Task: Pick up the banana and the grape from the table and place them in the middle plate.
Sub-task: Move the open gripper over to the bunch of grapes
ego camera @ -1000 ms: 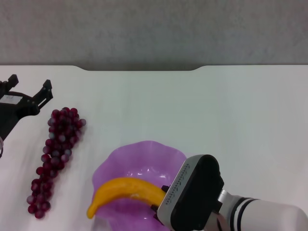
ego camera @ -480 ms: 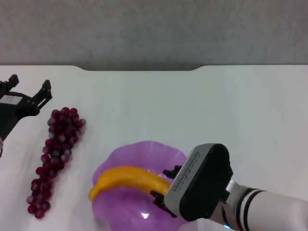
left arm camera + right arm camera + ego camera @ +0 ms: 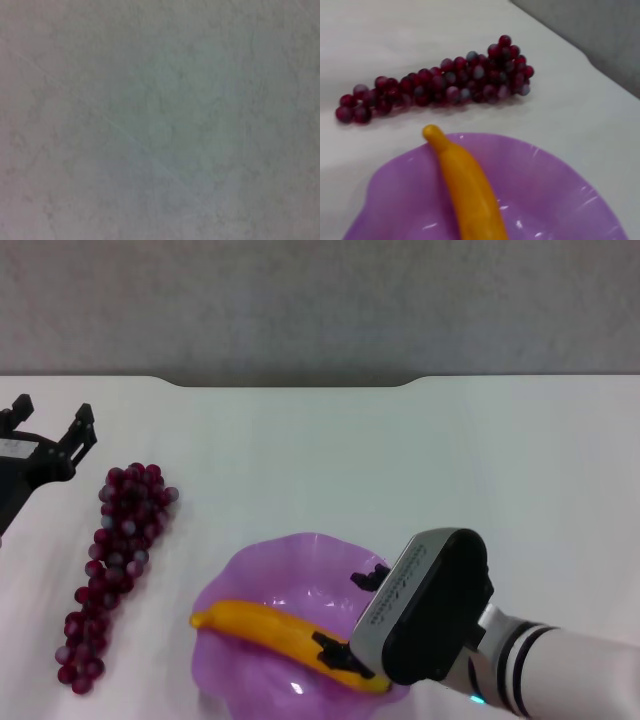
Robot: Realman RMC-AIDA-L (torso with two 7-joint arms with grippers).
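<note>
Purple plate (image 3: 243, 583) already has the banana (image 3: 279, 634) lying in it, stem end poking over the rim on the grape side, so I'd call this about half done. Right gripper (image 3: 348, 617) sits over the plate with its jaws spread apart on either side of the banana's near end, not squeezing it as far as I can tell, so the banana looks released.

Grape (image 3: 117, 571) is the leftover job: the whole bunch lies on the table (image 3: 420, 460) just beside the plate's left edge, untouched. Left gripper (image 3: 50, 423) hangs near the top end of the bunch at the table's left edge, fingers apart and holding nothing. Its wrist cam shows only a blank grey surface.
</note>
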